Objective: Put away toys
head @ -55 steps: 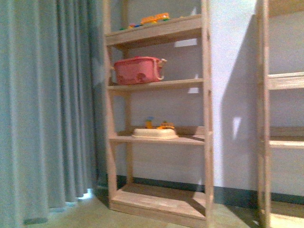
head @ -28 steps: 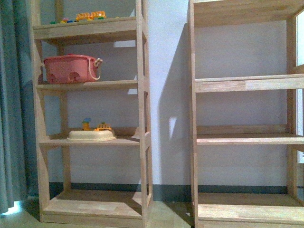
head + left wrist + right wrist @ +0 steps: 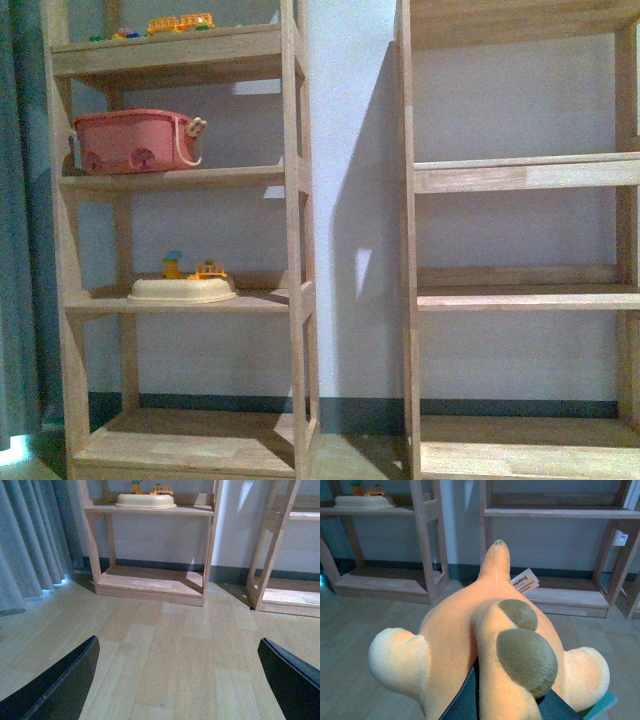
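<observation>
The plush toy (image 3: 470, 630) is orange-yellow and fuzzy, with stubby limbs, olive patches and a white label. It fills the right wrist view, held above the floor facing the wooden shelves. My right gripper (image 3: 505, 707) is shut on the plush toy, its dark fingers (image 3: 465, 700) mostly hidden under the fabric. My left gripper (image 3: 180, 680) is open and empty above the wooden floor, its black fingers (image 3: 60, 685) wide apart. Neither arm shows in the front view.
Two wooden shelf units stand against the wall, the left (image 3: 290, 200) and the right (image 3: 520, 175). The left one holds a pink basket (image 3: 135, 140), a cream tray (image 3: 180, 290) with small plastic toys, and a plastic yellow fence (image 3: 180, 22) on top. A curtain (image 3: 30, 540) hangs at the left.
The front view has swung right: the curtain has slid almost out of frame, the left shelf unit has shifted left, and the right shelf unit has come fully into view.
</observation>
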Robot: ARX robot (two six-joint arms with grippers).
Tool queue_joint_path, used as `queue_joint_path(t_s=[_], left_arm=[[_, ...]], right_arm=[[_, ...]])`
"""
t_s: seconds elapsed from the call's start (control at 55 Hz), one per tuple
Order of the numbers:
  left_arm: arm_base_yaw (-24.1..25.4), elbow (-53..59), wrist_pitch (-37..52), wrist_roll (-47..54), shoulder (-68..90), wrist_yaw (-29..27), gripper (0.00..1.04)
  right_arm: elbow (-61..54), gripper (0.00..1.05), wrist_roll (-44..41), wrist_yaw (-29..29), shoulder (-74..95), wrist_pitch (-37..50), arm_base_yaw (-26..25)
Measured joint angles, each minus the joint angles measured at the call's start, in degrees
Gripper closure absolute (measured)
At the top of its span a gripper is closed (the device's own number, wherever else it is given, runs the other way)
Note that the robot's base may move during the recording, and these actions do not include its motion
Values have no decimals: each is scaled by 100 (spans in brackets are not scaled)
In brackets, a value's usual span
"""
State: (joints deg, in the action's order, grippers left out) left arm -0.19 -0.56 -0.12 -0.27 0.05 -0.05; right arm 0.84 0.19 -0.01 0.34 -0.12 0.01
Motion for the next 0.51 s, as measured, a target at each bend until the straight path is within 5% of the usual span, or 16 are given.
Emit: queue_joint_path(t_s=[0.509], left_arm=[[0,0,0,0,-2,4,6]], right_arm=[[0,97,0,2,0,-2,0]])
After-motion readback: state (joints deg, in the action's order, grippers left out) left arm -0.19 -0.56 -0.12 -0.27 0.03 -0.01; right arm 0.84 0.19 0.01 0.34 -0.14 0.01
